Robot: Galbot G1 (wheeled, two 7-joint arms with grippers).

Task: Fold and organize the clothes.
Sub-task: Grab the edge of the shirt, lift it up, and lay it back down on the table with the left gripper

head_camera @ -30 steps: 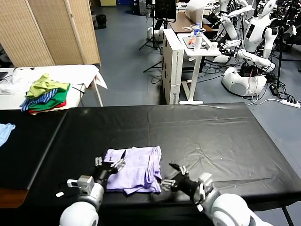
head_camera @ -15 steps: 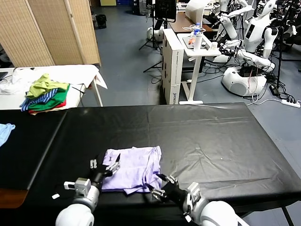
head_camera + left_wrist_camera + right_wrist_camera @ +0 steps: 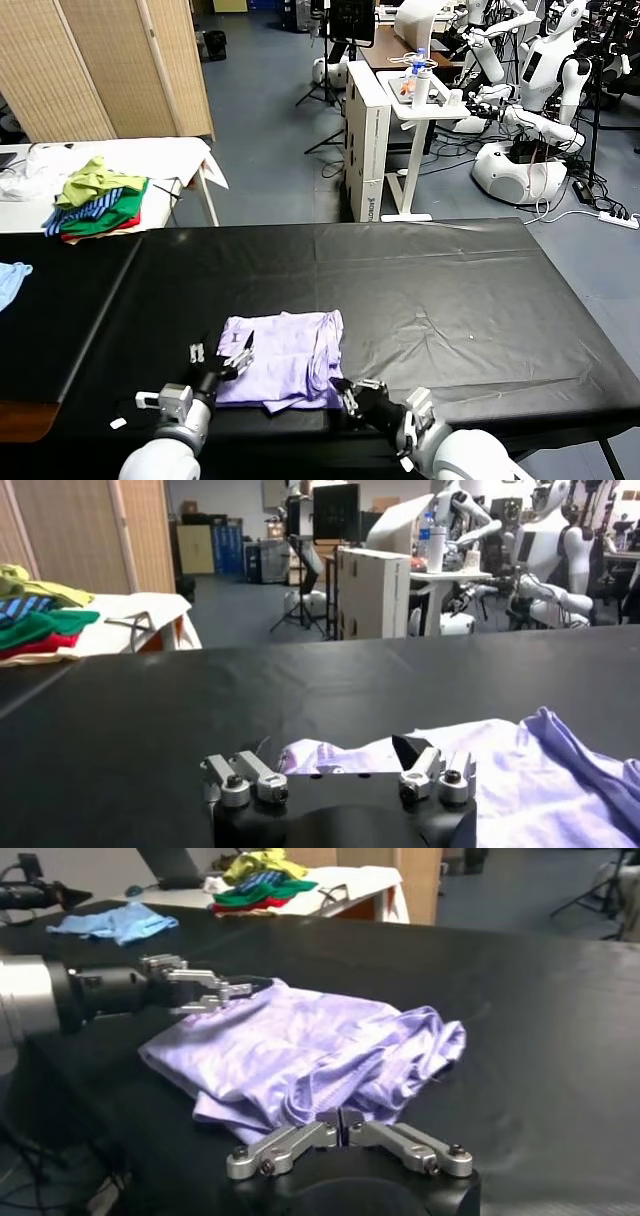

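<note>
Now the right end effector (image 3: pixel 350 393), which was wide open a second ago, is closing just above the near right corner of the lavender T-shirt (image 3: pixel 285 357) lying folded on the black counter (image 3: pixel 450 300), while the left end effector (image 3: pixel 222 355) is waiting open at the left edge, so a next fold seems ready.

You will find one marking only: small dark vertical lettering on the white cabinet (image 3: pixel 368 150) in the head view. It cannot be read. No other text, label or number is legible.
</note>
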